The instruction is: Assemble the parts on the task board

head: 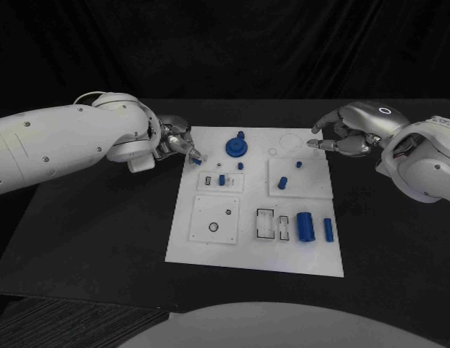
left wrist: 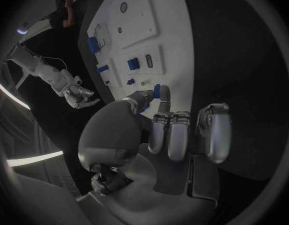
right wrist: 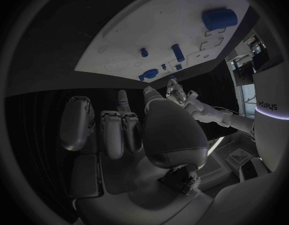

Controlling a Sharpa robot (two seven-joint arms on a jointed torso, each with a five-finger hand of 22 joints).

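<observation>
The white task board (head: 209, 246) lies in the middle of the black table. My left hand (head: 175, 143) hovers at the board's far left edge and pinches a small blue part (head: 196, 161) between thumb and a fingertip; the left wrist view shows the same blue part (left wrist: 157, 91) at the fingertips. My right hand (head: 342, 133) hangs over the board's far right corner with its fingers curled in, and I see nothing in it. On the board stand a round blue gear-like part (head: 235, 148), small blue pegs (head: 283, 181) and a thick blue cylinder (head: 305, 226).
A narrow blue bar (head: 328, 230) lies beside the cylinder near the board's right edge. Raised white sub-plates with cut-outs (head: 214, 219) take up the near left of the board. Bare black table (head: 89, 232) lies on both sides of the board.
</observation>
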